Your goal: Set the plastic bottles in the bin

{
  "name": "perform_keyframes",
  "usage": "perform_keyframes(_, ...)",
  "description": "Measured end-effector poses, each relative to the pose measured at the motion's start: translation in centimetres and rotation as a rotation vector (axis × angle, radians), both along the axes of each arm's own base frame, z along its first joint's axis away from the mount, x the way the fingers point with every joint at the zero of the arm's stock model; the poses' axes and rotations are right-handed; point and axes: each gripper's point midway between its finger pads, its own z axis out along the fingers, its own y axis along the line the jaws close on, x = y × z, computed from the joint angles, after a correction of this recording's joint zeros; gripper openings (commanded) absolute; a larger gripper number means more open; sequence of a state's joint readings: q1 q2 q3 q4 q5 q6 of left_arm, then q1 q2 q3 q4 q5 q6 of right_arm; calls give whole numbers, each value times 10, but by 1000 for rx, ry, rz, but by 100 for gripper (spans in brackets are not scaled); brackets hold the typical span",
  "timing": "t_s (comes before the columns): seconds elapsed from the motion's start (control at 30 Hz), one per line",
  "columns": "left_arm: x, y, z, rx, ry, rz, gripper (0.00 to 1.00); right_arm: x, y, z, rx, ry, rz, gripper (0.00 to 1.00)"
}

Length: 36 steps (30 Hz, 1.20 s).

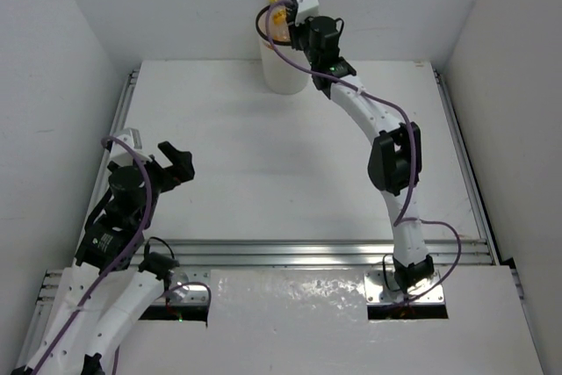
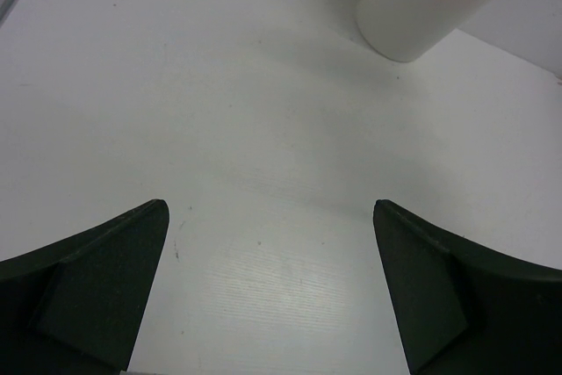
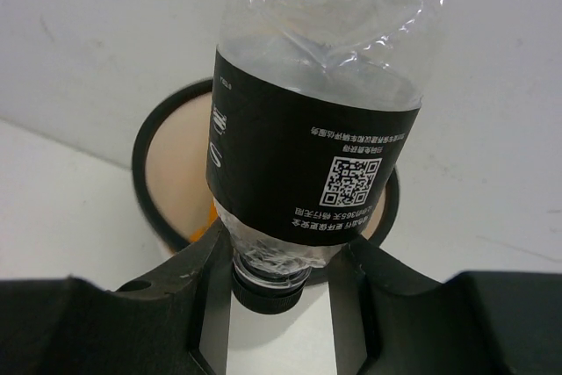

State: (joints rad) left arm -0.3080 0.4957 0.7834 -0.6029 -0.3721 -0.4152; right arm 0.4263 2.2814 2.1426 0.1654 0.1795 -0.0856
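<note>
– Status on the right tool (image 3: pixel 281 263)?
– We see it clamped on the neck of a clear, crumpled plastic bottle with a dark label and black cap (image 3: pixel 312 151). The cap end points down and the body sticks up above the tool.
– Where do we put that against the bin?
– Held above the mouth of the tall white cylindrical bin with the thin black rim (image 3: pixel 143 151), which stands at the far edge of the white table (image 1: pixel 263 155). We can't tell if the bottle touches the rim.
– Anything in it?
– We catch a bit of orange (image 3: pixel 204 227) low against the inner wall. Too little shows to name it.
– Left tool (image 2: pixel 270 210)?
– Its dark fingers (image 2: pixel 97 287) stand wide apart, and only table surface shows between them. It hovers at the near left, well apart from the bin.
</note>
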Motion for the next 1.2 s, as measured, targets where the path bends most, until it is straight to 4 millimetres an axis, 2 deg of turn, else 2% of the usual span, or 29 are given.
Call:
perform_keyframes(0.1, 0, 0, 0, 0, 0, 0, 100, 9, -8, 10, 23, -51, -8, 23)
perform_keyframes(0.2, 0, 0, 0, -1, -3, 0, 100, 24, -7, 19, 49, -120, 16, 24)
perform_keyframes(0.27, -1, 0, 1, -2, -7, 0, 100, 31, -8, 18, 61, -142, 27, 25)
perform_keyframes(0.4, -2, 0, 1, -3, -10, -1, 100, 46, -9, -1, 102, -147, 54, 26)
perform_keyframes(0.5, -2, 0, 0, -2, -6, -3, 100, 57, -14, -28, 127, -109, 57, 29)
perform_keyframes(0.53, -1, 0, -1, -2, -4, -3, 100, 60, -17, -37, 129, -96, 54, 34)
perform_keyframes(0.6, 0, -1, -2, 1, 3, -3, 100, 63, -18, -40, 153, -101, 61, 48)
perform_keyframes(0.63, 0, -1, -3, 2, 7, -3, 100, 64, -21, -39, 155, -102, 59, 65)
perform_keyframes(0.67, 1, -1, -4, 3, 11, -3, 100, 64, -22, -38, 161, -103, 58, 72)
perform_keyframes(0.7, 1, -1, -5, 4, 14, -4, 100, 65, -24, -36, 161, -106, 58, 90)
perform_keyframes(0.73, 1, -1, -5, 4, 15, -5, 99, 65, -24, -35, 165, -105, 56, 90)
perform_keyframes(0.77, 1, -2, -5, 4, 16, -7, 99, 65, -25, -34, 161, -107, 56, 98)
perform_keyframes(0.97, 1, -3, -5, 1, 17, -15, 99, 65, -25, -25, 163, -118, 59, 99)
perform_keyframes(1.2, 3, -6, -9, 7, 33, -26, 99, 62, -26, -30, 148, -70, 50, 99)
